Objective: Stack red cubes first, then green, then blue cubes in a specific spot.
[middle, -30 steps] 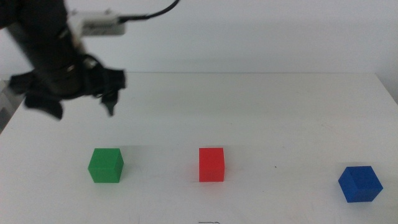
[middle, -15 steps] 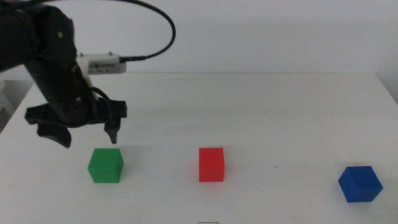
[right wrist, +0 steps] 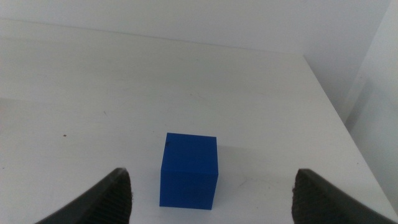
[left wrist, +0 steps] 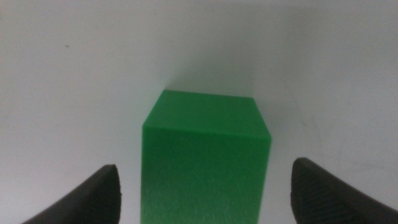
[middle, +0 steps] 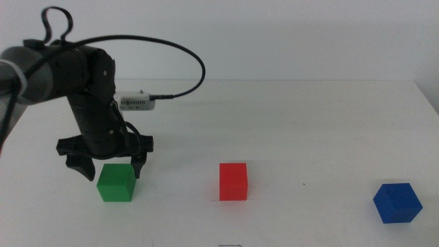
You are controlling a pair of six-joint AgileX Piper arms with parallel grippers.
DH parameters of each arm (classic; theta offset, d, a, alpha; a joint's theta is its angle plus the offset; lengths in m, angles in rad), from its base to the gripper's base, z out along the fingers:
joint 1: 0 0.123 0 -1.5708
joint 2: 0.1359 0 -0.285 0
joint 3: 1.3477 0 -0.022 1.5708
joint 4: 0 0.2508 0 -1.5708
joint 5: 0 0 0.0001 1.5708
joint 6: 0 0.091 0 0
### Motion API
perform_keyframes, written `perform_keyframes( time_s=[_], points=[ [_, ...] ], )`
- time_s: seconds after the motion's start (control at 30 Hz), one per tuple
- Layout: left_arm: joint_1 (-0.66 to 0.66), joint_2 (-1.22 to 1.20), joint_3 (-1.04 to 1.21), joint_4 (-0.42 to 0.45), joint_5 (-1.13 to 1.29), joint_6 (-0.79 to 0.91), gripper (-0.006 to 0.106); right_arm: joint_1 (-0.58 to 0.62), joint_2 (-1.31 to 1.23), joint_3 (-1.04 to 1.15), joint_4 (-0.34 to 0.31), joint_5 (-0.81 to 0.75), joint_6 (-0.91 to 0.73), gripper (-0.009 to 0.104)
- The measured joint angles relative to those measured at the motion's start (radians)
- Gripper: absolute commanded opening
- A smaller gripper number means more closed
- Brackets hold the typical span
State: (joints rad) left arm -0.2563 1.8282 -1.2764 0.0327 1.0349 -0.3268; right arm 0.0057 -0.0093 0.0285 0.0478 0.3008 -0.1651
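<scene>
The green cube rests on the white table at the front left. My left gripper hangs open just above and behind it, one finger on either side of the cube's top, not touching. The left wrist view looks down on the green cube, which sits between the spread jaws. The red cube stands alone at the front centre. At the front right lies the blue cube. In the right wrist view, the blue cube lies ahead of my open right gripper, which is out of the middle view.
The table's far edge meets a white wall. Its right edge runs close to the blue cube. A black cable loops above the left arm.
The left arm has come almost straight down, from high above the green cube to right over it. The cubes have not moved.
</scene>
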Motion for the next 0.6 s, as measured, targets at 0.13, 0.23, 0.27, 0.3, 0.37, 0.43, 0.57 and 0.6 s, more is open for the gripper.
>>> perform_keyframes(
  time_s=[0.13,0.23,0.27,0.3,0.37,0.43,0.57,0.6],
  points=[
    [0.001,0.040,0.000,0.003,-0.011,0.004,0.092,0.000,0.000,0.000,0.000,0.000,0.000,0.066],
    [0.001,0.062,0.000,0.006,-0.020,0.004,0.087,0.000,0.000,0.000,0.000,0.000,0.000,0.066],
    [0.001,0.067,0.000,0.006,-0.024,0.004,0.085,0.000,0.000,0.000,0.000,0.000,0.000,0.066],
    [0.001,0.072,0.000,0.006,-0.024,0.004,0.080,0.000,0.000,0.000,0.000,0.000,0.000,0.066],
    [0.001,0.081,0.000,0.006,-0.025,0.004,0.071,0.000,0.000,0.000,0.000,0.000,0.000,0.066],
    [0.001,0.089,0.000,0.009,-0.026,0.004,0.057,0.000,0.000,0.000,0.000,0.000,0.000,0.066],
    [0.001,0.090,0.000,0.010,-0.022,0.006,0.029,0.000,0.000,0.000,0.000,0.000,0.000,0.066],
    [0.001,0.088,0.000,0.010,-0.019,0.008,0.022,0.000,0.000,0.000,0.000,0.000,0.000,0.066]
  ],
)
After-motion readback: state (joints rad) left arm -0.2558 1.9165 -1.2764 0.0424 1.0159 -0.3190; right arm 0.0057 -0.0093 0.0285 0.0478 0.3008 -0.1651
